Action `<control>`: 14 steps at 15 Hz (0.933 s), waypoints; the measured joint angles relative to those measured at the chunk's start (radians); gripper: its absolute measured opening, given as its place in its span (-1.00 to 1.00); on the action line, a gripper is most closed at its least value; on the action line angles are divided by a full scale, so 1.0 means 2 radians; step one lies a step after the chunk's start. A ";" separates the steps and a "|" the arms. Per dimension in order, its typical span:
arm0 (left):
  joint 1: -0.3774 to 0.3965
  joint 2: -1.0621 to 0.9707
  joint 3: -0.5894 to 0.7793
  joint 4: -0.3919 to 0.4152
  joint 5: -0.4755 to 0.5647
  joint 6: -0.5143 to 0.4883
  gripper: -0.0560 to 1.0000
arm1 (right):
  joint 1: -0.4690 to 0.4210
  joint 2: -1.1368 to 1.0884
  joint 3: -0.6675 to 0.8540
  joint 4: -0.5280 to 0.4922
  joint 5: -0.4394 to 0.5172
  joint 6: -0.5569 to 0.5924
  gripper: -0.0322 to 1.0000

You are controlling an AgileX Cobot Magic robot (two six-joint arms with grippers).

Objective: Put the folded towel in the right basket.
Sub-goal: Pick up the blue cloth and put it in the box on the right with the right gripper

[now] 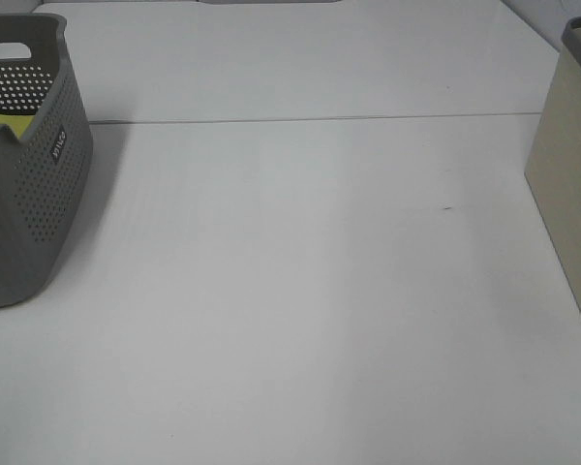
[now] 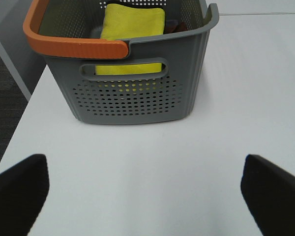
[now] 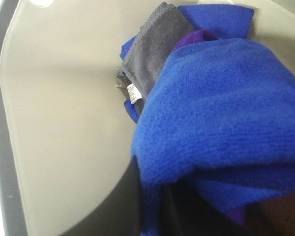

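In the right wrist view a folded blue towel (image 3: 226, 113) fills the near view, draped over my right gripper (image 3: 187, 206), which is shut on it inside the beige right basket (image 3: 59, 123). Both dark fingers show at the bottom, with the towel pinched between them. The right basket (image 1: 571, 194) stands at the right edge of the exterior high view, where neither gripper shows. My left gripper (image 2: 143, 167) is open and empty above the table, in front of the grey left basket (image 2: 137, 98).
The grey left basket (image 1: 39, 194) has an orange handle (image 2: 73, 46) and holds a yellow towel (image 2: 132, 22). A grey towel (image 3: 152, 54) and a purple cloth (image 3: 194, 38) lie in the right basket under the blue towel. White table (image 1: 300, 291).
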 joint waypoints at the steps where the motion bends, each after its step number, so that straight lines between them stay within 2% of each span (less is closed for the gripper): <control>1: 0.000 0.000 0.000 0.000 0.000 0.000 0.98 | 0.000 0.000 0.000 0.003 0.000 -0.002 -0.64; 2: 0.000 0.000 0.000 0.000 0.000 0.000 0.98 | 0.000 0.000 0.000 0.005 0.000 -0.003 -0.40; 4: 0.000 0.000 0.000 0.000 0.000 0.000 0.98 | 0.000 0.000 0.000 0.010 -0.001 -0.003 0.28; 7: 0.000 0.000 0.000 0.000 0.000 0.000 0.98 | 0.000 0.000 0.000 0.021 0.002 -0.003 0.70; 12: 0.000 0.000 0.000 0.000 0.000 0.000 0.98 | 0.000 0.000 0.000 0.045 0.057 -0.003 0.73; 14: 0.000 0.000 0.000 0.000 0.000 0.000 0.98 | 0.000 -0.005 0.000 0.045 0.065 -0.003 0.73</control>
